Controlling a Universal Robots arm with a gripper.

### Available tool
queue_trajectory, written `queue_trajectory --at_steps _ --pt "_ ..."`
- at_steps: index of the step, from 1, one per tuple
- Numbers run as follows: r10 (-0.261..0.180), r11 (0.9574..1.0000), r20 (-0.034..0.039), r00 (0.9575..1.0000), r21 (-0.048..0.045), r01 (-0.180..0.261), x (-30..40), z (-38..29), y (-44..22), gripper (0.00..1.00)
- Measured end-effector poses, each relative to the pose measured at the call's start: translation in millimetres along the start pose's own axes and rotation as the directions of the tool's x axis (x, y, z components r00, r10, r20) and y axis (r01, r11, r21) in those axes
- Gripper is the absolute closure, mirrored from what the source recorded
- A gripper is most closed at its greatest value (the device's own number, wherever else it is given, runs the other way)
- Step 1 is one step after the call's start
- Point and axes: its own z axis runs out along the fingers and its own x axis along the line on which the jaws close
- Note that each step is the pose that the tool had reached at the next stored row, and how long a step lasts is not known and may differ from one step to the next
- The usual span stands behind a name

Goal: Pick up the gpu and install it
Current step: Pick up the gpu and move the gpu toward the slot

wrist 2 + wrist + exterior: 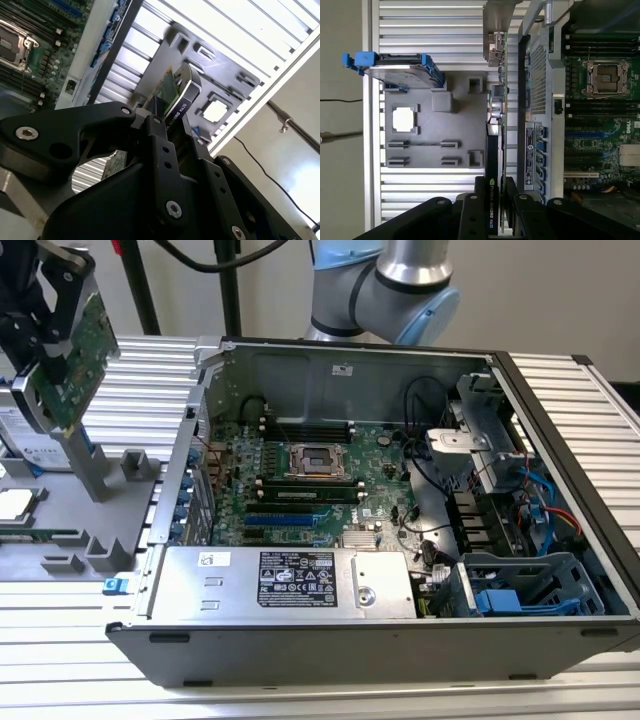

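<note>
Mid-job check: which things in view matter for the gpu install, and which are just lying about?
Belong to the job:
gpu, clamped in the end effector
motherboard inside the open computer case

Just lying about:
hard drive with blue rails, at the grey holder tray
square processor chip in that tray
power supply in the case

Bright even light; table slats (pixel 240 30) glare white in the second wrist view

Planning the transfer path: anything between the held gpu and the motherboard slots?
Gripper shut on the gpu, above the grey fixture. Only the case's rear wall stands between it and the motherboard; the case is open on top, slots look free.
</note>
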Motion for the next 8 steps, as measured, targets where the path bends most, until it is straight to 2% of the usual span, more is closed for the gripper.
queue_trajectory --at_steps 8 --pt "0.000 1.0000 0.0001 1.0000 -0.0001 0.000 -9.0 0.1 0.1 1.00"
